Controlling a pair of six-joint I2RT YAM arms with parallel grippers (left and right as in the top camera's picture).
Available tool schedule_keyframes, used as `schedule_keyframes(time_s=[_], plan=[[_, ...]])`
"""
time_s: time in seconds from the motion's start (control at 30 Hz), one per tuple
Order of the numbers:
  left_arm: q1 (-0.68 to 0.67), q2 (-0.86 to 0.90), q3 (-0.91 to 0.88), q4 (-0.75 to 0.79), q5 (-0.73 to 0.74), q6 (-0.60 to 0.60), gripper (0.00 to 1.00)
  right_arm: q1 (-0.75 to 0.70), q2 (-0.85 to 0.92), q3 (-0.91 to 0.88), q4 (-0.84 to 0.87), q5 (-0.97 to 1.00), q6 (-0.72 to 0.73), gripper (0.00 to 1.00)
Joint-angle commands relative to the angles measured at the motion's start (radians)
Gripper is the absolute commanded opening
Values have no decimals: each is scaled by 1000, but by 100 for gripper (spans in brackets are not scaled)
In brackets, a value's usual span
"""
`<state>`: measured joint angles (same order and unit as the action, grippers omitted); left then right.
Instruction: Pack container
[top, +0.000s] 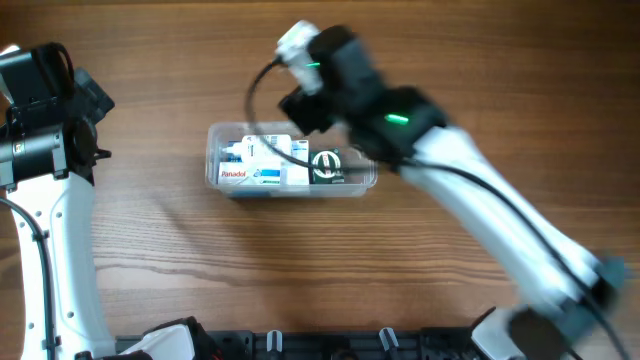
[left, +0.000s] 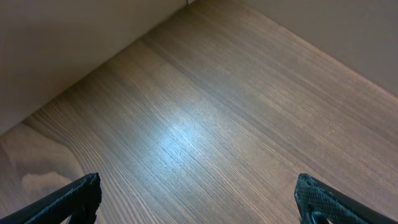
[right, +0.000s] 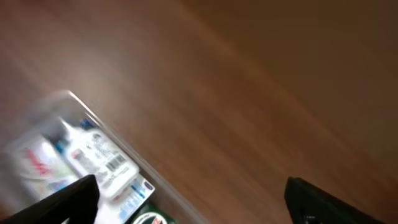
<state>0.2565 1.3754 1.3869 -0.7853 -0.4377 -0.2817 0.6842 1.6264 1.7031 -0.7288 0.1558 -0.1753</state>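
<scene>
The clear plastic container (top: 222, 160) sits at the table's middle, holding white and blue small boxes (top: 262, 163) and a dark green item (top: 327, 166). It also shows blurred in the right wrist view (right: 93, 118), with a white box (right: 99, 158) inside. My right gripper (right: 193, 202) is open and empty, above the container's far right edge; in the overhead view (top: 305, 105) its fingers are hidden under the arm. My left gripper (left: 199, 199) is open and empty over bare wood at the far left, away from the container.
The right arm (top: 470, 200) crosses the table from the lower right to the container. The left arm (top: 50, 200) stands along the left edge. A wall edge (left: 93, 62) borders the table in the left wrist view.
</scene>
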Motion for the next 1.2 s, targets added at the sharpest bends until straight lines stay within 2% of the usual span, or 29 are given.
schedule_keyframes(time_s=[0.0,0.33,0.57,0.73,0.93,1.1,1.17], plan=[[4,-5,5,2,-13,16,100,-12,-306,4,-72,-47,73,100],[4,-5,5,2,-13,16,100,-11,-966,4,-391,-14,98,100],[4,-5,5,2,-13,16,100,-11,-1293,4,-517,35,141,100],[4,-5,5,2,-13,16,100,-11,-1400,4,-584,43,123,100],[4,-5,5,2,-13,16,100,-11,-1437,7,-694,47,135,100],[4,-5,5,2,-13,16,100,-11,-1437,2,-668,38,140,100],[4,-5,5,2,-13,16,100,-11,-1437,-27,-597,-33,87,100]])
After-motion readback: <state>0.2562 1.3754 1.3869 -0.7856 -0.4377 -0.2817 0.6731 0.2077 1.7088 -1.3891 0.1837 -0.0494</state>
